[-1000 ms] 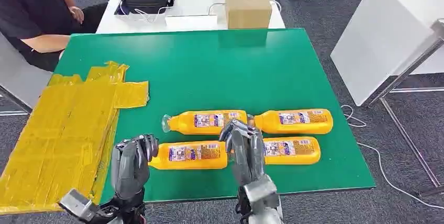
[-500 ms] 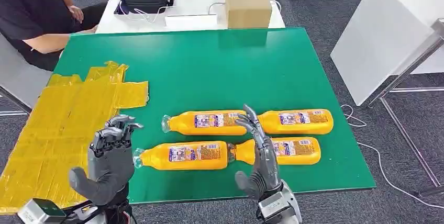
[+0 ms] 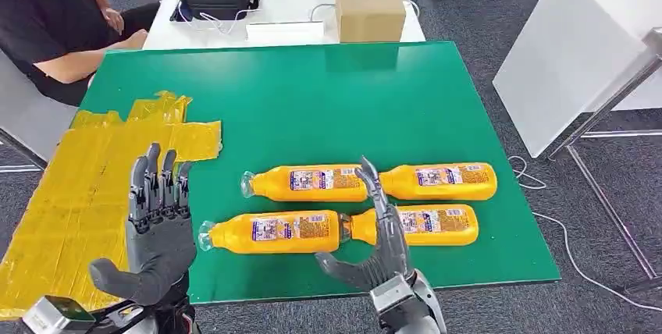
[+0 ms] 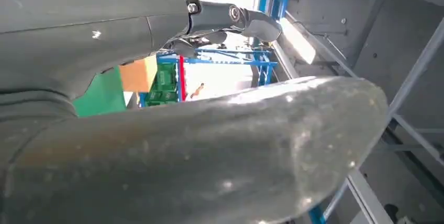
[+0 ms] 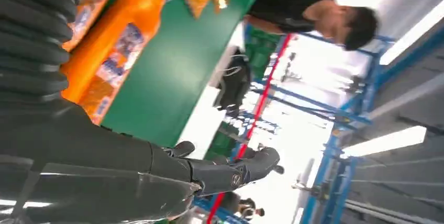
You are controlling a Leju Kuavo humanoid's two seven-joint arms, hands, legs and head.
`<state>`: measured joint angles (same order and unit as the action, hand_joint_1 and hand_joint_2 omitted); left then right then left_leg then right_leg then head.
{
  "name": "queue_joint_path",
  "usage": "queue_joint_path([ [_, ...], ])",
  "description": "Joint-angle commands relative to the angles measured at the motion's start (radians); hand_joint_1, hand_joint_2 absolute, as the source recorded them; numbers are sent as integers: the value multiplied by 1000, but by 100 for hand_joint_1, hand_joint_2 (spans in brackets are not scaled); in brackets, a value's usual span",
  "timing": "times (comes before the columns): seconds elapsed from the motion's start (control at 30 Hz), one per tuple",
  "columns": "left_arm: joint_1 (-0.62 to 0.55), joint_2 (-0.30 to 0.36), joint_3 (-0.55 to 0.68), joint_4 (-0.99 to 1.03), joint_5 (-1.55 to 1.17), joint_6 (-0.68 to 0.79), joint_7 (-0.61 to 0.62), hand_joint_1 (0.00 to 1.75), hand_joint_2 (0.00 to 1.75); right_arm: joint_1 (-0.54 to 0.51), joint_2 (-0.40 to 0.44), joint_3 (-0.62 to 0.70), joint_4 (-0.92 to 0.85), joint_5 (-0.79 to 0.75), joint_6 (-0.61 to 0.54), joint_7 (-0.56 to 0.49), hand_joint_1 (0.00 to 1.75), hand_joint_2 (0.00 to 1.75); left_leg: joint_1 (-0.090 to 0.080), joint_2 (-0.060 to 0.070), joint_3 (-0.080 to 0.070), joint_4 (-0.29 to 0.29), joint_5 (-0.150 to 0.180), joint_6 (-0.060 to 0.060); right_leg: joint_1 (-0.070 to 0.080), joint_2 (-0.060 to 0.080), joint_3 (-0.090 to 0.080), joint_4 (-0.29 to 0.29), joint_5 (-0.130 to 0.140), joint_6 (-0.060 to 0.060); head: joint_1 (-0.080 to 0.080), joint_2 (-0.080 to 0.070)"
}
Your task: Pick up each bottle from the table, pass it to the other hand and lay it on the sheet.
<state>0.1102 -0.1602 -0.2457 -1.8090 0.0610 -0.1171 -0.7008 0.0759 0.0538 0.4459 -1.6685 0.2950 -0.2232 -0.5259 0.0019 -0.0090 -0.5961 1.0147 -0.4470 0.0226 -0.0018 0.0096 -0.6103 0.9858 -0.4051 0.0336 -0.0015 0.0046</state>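
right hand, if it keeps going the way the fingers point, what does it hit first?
Likely nothing on the table: the right hand is open, fingers aimed up and away from the robot over the near-right bottle's neck. Height above it is unclear; the far-right bottle lies beyond.

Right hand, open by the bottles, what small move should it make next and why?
Probably lower the right hand onto the near right bottle and close. That hand is open and empty beside it, all four bottles lie on the green table, and the yellow sheet holds none.
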Motion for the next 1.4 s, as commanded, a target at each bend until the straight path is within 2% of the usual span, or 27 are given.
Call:
queue_joint_path([
  [0.03,1,-10,50,57,-13,-25,3,0,0,-90,-72,71,185,178,22,223,0,175,0,3,5,-2,-1,-1,0,2,4,-2,0,0,0,0],
  [0.13,-8,-8,52,63,-15,-30,3,0,0,-118,-77,98,216,238,18,266,0,175,0,2,7,-3,-1,-1,1,1,7,-3,0,0,0,0],
  [0.2,-18,-10,55,76,-14,-41,3,0,0,-154,-68,132,253,271,38,307,0,175,0,2,3,-2,0,-1,0,1,3,-2,0,0,0,0],
  [0.27,-24,-12,56,84,-13,-48,3,0,0,-180,-63,153,285,284,51,328,0,175,0,4,8,-3,-2,-1,1,3,7,-4,0,0,0,0],
  [0.57,-63,-14,68,123,0,-72,3,0,0,-299,-57,223,446,251,171,409,0,175,0,2,4,-2,0,-1,0,1,4,-2,0,0,0,0],
  [0.77,-63,-15,71,125,1,-74,3,0,0,-317,-59,239,462,259,181,429,0,175,0,2,8,-3,-1,-1,1,0,7,-3,-1,0,0,0],
  [1.17,-66,-19,79,135,4,-82,3,0,0,-383,-55,297,549,262,236,510,0,175,0,1,4,-2,0,-1,0,0,4,-1,0,0,0,0],
  [1.2,-66,-19,79,135,4,-82,3,0,0,-383,-55,297,549,262,236,510,0,175,0,2,10,-3,-2,-2,1,0,10,-3,-2,-1,0,0],
  [1.23,-65,-19,80,136,4,-81,3,0,0,-390,-54,306,560,267,244,520,0,175,0,1,4,-1,0,-1,0,0,4,-1,0,0,0,0],
  [1.4,-86,-16,72,150,20,-79,3,0,0,-443,-38,365,623,255,330,565,0,175,0,2,7,-3,-1,-1,0,0,7,-2,-1,0,0,0],
])
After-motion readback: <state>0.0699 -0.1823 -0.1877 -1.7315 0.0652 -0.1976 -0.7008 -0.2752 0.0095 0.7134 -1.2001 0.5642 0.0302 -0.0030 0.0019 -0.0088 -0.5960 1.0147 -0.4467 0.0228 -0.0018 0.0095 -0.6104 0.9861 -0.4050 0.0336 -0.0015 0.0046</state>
